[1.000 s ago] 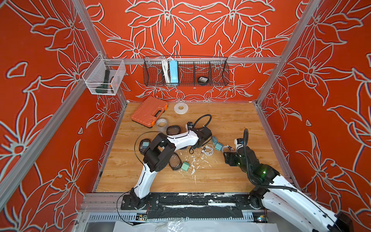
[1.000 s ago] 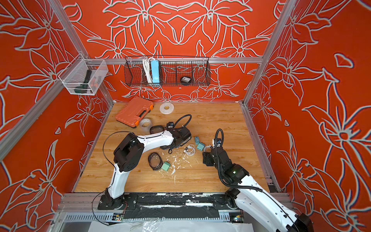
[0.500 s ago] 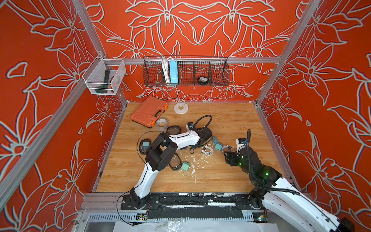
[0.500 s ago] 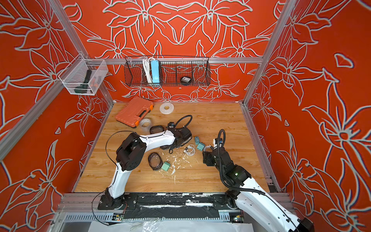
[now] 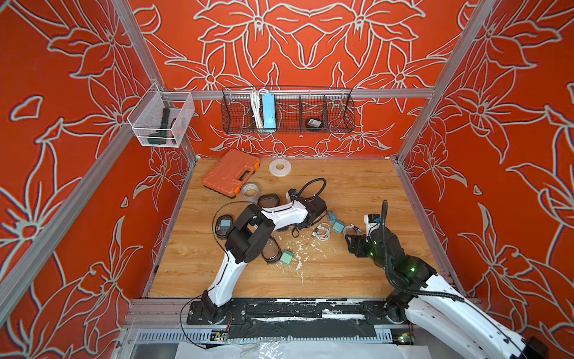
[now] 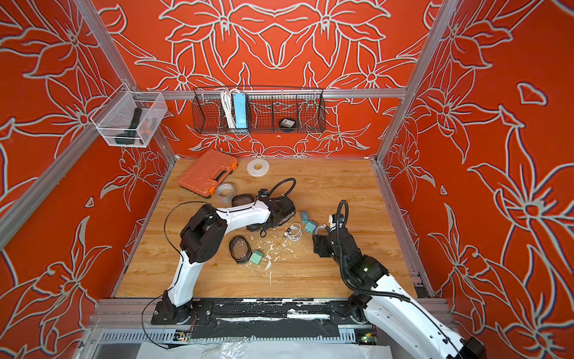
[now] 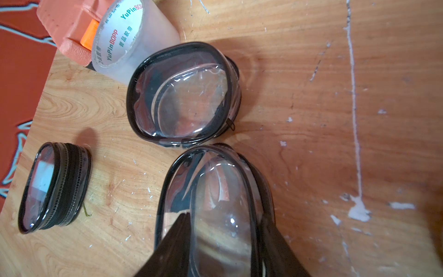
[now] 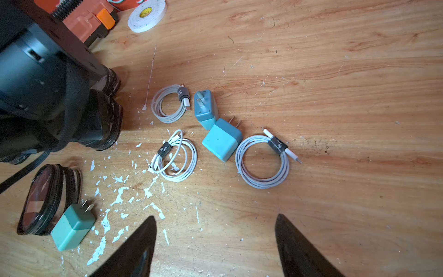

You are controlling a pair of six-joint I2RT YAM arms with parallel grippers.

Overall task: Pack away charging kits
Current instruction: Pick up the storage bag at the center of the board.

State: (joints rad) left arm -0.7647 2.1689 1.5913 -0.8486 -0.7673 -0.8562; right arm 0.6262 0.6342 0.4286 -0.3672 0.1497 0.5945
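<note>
My left gripper (image 7: 225,215) is shut on a clear-topped, black-rimmed pouch (image 7: 220,182) lying on the table, with one finger on each side of it. An empty pouch (image 7: 182,93) lies just beyond it, and another pouch (image 7: 52,187) with something light blue inside stands apart. My right gripper (image 8: 215,218) hangs open over bare wood with nothing between its fingers. Ahead of it lie two teal plug adapters (image 8: 221,140) touching each other and three coiled white cables (image 8: 176,156). A third adapter (image 8: 73,223) rests against a further pouch (image 8: 45,199).
An orange tool case (image 5: 231,177) and two tape rolls (image 5: 280,167) lie at the back of the wooden table (image 5: 357,186). A wire basket (image 5: 338,108) on the back wall holds a blue power strip (image 5: 268,110). A clear bin (image 5: 160,119) hangs on the left wall. White flakes litter the middle.
My left gripper's jaws have narrowed around the pouch. The right arm has shifted slightly near the cables, its jaws equally wide.
</note>
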